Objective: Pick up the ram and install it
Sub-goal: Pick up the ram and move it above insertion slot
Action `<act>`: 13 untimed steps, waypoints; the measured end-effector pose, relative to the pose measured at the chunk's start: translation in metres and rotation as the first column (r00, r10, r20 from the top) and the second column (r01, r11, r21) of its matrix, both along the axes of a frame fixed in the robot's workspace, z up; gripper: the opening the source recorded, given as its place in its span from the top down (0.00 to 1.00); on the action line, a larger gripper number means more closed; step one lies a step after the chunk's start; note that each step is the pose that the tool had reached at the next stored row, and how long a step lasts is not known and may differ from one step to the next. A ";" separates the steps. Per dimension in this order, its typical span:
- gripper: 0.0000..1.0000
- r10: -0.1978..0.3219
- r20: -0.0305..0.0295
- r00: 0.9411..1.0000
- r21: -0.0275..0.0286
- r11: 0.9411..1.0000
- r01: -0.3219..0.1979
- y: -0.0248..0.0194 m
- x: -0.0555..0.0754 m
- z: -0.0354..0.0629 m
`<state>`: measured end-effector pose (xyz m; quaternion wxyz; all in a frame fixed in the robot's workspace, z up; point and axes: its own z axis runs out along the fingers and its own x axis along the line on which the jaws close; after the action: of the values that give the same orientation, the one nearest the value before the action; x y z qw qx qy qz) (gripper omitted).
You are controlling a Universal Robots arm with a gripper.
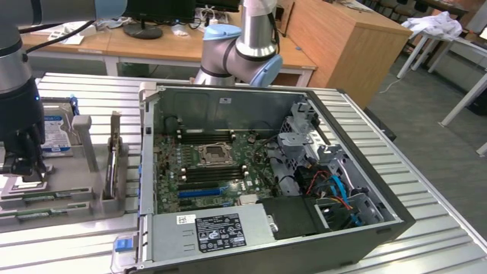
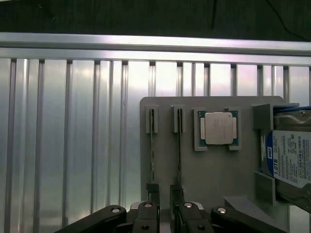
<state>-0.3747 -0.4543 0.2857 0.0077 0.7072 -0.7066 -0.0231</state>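
Two ram sticks stand on edge in the slots of a grey holder (image 2: 218, 174): one ram stick (image 2: 152, 150) and a second ram stick (image 2: 179, 150) beside it. My gripper (image 2: 165, 196) is open and hovers low over the near ends of both sticks, one finger (image 2: 148, 213) by each, with nothing between them. In the exterior view the gripper (image 1: 19, 165) hangs over the holder (image 1: 76, 194) at the far left, where the green ram (image 1: 34, 198) lies. The open computer case (image 1: 259, 171) shows the motherboard (image 1: 220, 165) with its black slots (image 1: 209, 174).
A square silver processor (image 2: 217, 128) and a blue-labelled hard drive (image 2: 291, 162) sit in the same holder. The case's metal wall (image 1: 146, 154) rises between holder and motherboard. Drive cages and cables (image 1: 320, 165) crowd the case's right side. Ribbed aluminium table (image 2: 73, 136) surrounds everything.
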 end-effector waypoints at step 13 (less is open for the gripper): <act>0.76 0.000 0.000 1.000 0.001 1.000 0.000 -0.0020 0.000 -0.0217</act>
<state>-0.3749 -0.4564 0.2640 0.0074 0.7072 -0.7066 -0.0234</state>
